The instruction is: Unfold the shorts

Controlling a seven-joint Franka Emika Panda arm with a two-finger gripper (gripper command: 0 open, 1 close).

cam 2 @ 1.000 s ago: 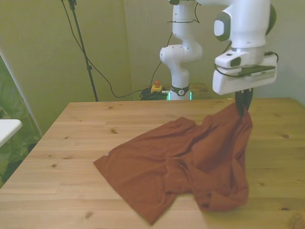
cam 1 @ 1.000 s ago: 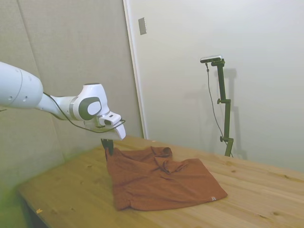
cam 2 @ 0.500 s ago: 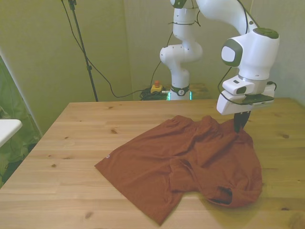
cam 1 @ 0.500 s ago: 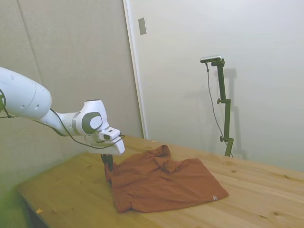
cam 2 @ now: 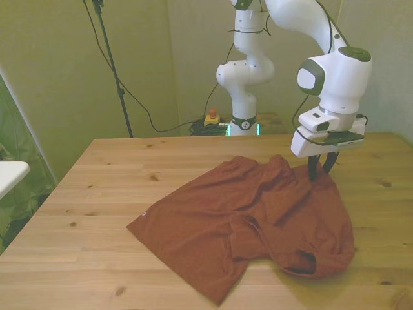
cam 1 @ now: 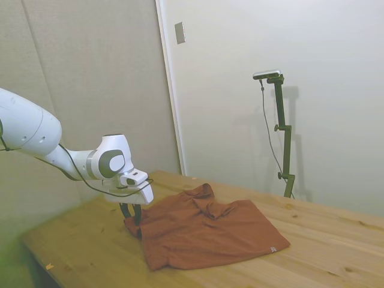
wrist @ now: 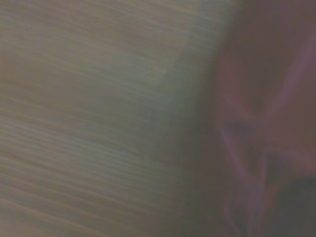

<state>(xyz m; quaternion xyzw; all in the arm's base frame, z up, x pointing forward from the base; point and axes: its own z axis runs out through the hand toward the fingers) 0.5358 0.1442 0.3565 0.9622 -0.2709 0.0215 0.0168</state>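
The shorts (cam 2: 258, 223) lie spread on the wooden surface (cam 2: 116, 168), mostly flat, with one corner folded over at the front view's right. The gripper (cam 2: 322, 169) stands low at their far edge with its jaws parted, holding nothing, probably because the cloth is released. One second ago it held that edge lifted; now the fabric rests down.

From my station the side view was soft and evenly lit, with a greenish cast along its lower left edge and a faint shadow on the pale wall (cam 1: 336, 120). The front view carried a yellow-green tint; the shorts (cam 2: 258, 219) threw only a thin shadow on the table (cam 2: 97, 194). The wrist view was badly blurred, dim, wood grain (wrist: 89, 123) smeared into streaks.
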